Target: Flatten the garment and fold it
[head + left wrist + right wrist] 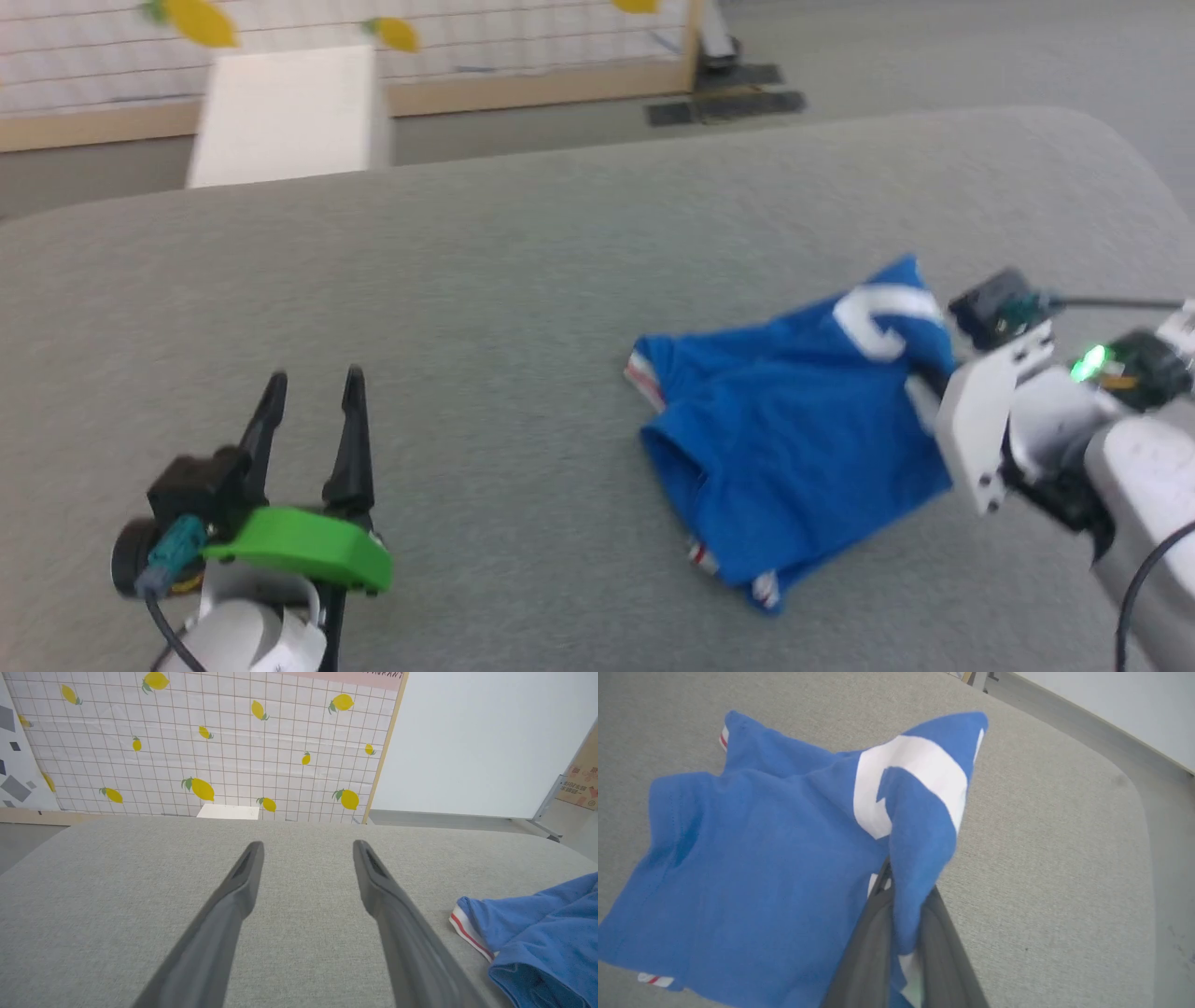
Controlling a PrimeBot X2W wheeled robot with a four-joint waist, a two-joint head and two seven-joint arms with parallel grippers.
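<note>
My right gripper (pixel 908 884) is clenched on a ridge of the royal-blue jersey T-shirt with the big white numeral and red-and-white striped trim (pixel 752 868), pinching it just beside the white print. The shirt lies bunched and doubled over itself on the right half of the pale grey woven-cloth work surface (pixel 523 280), with trim peeping out at its left and near edges. My left gripper (pixel 315 376) hovers well apart from it on the left, fingers spread wide with nothing between them.

I cannot tell how many layers I have pinched. If it is more than one, I judge that lifting will raise a lump instead of opening the shirt. The hold looks to be on a mid-panel fold, not a hem or shoulder, so a pull may only drag the whole heap. With my left gripper so far off, nothing pins the far side. The heap also sits near the surface's rounded right corner, so a tug that way could slide it over the edge. Smooth jersey may slip from my fingers under a quick pull.
</note>
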